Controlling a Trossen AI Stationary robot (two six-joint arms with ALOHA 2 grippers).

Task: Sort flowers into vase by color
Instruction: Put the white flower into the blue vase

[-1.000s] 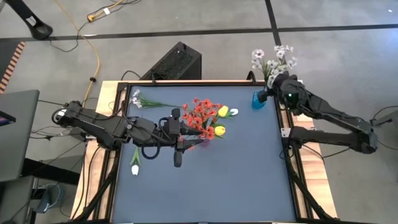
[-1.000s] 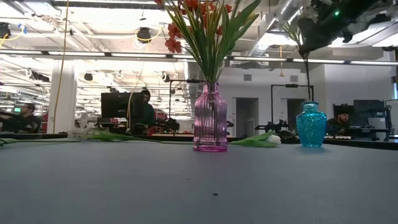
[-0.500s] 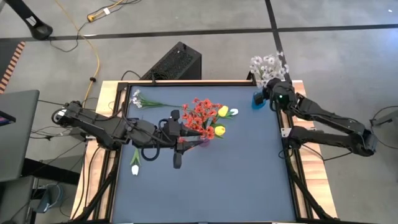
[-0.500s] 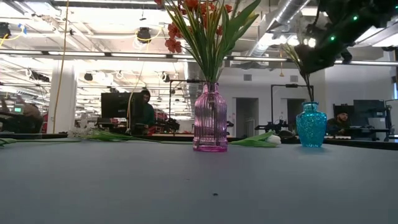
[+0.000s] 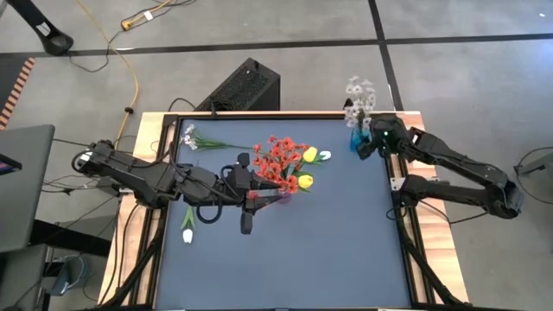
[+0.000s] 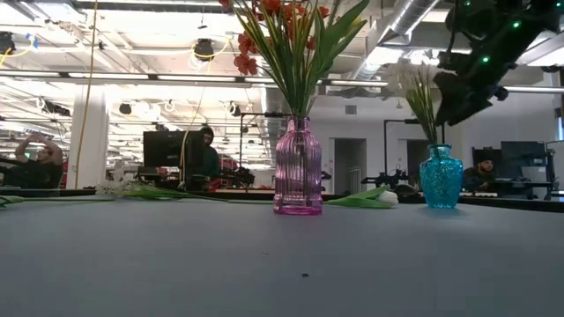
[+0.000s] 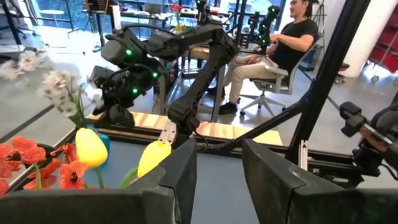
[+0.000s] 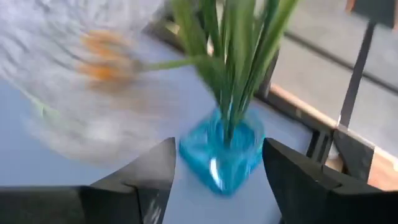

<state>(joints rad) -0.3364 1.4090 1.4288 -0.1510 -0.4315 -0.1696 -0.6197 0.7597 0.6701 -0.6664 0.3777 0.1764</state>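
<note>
The blue vase (image 5: 356, 138) stands at the table's far right edge and holds a spray of tiny white-lilac blossoms (image 5: 358, 90), its green stems (image 6: 425, 106) upright in the neck. My right gripper (image 8: 217, 152) is open, a finger on either side of that vase (image 8: 225, 163), touching nothing. The pink vase (image 6: 297, 167) at mid-table holds red flowers (image 5: 278, 158) and yellow tulips (image 5: 306, 180). My left gripper (image 7: 219, 171) stands open beside it, with nothing between its fingers.
A white tulip (image 5: 187, 231) lies near the table's left edge, another white tulip (image 5: 324, 155) lies to the right of the pink vase, and a white-lilac spray (image 5: 192, 136) lies at the far left. People sit at desks beyond the table.
My right gripper has gone down with the white-lilac spray, whose stems have sunk into the blue vase. It has then opened and let go, and the spray now stands in the vase on its own.
</note>
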